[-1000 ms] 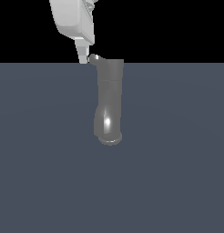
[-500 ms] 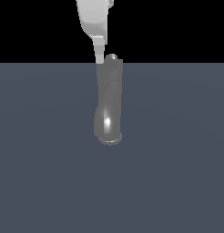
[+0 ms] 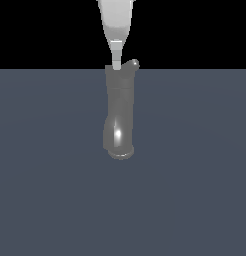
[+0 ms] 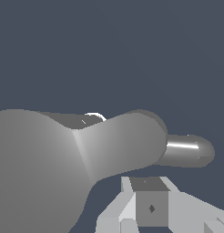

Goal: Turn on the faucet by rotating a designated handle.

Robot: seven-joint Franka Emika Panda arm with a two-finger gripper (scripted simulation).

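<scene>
Claw: the white robot claw [image 3: 116, 64] hung right above the wide end of the tall shiny grey metal faucet [image 3: 119, 115]. I could not tell if it was open or closed.
Faucet: it rested on the flat dark blue-grey worktop [image 3: 195, 175]. Its long body ran away from the claw, with the round opening at the far end.
Handle: the small thin grey lever handle [image 3: 133, 64] stuck out sideways from the wide cap, just beside the claw tip, toward the exterior view's right.
Next move: I think the claw must push sideways toward that lever to turn it.
</scene>
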